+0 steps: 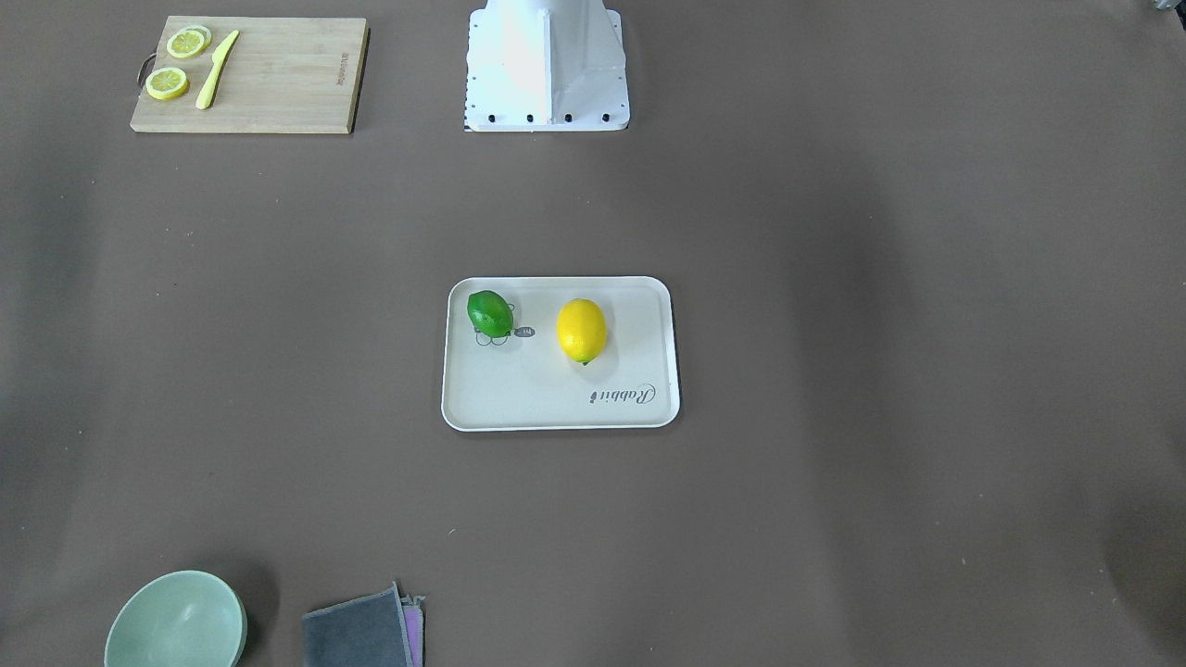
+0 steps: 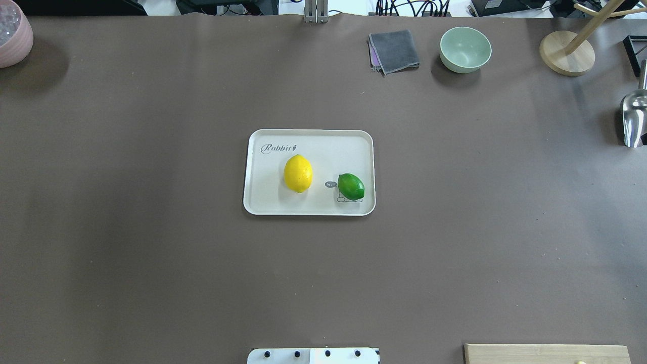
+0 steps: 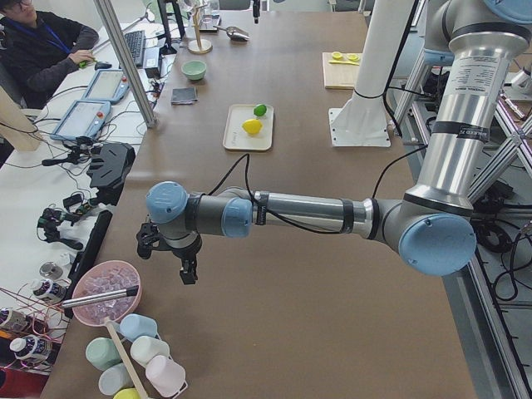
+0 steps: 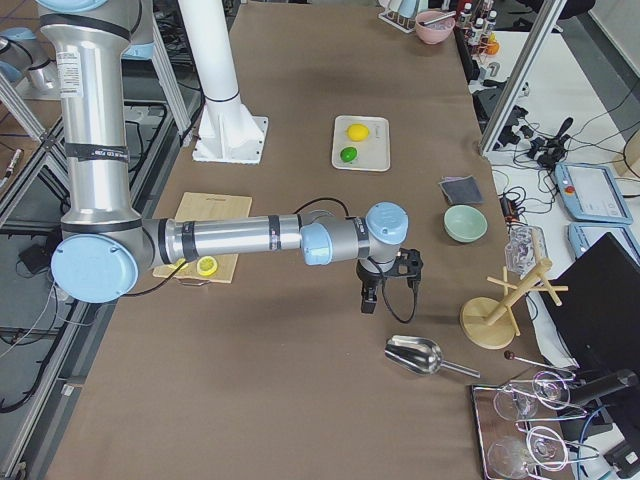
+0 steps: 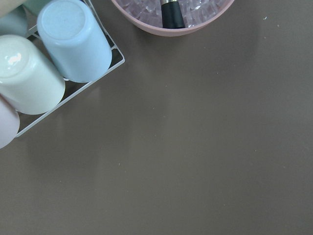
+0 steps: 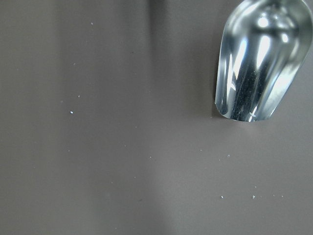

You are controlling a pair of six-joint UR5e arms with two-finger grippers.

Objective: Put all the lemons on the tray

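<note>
Nearest, left tool (image 3: 170,262) and right tool (image 4: 385,295) hanging over opposite ends of the desk (image 2: 151,278), both wide open; farther off, mid-desk on the tray (image 2: 263,202), green lemon (image 2: 351,186) then yellow lemon (image 2: 298,173), apart, probably light, stiff, glossy-slick, best pinched across the narrow middle.

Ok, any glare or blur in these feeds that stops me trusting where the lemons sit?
Overhead: sharp, even light; the yellow lemon and green lemon sit clearly on the tray. Front-facing: the robot base is blown out white. Right wrist: bright reflections on the metal scoop.
</note>
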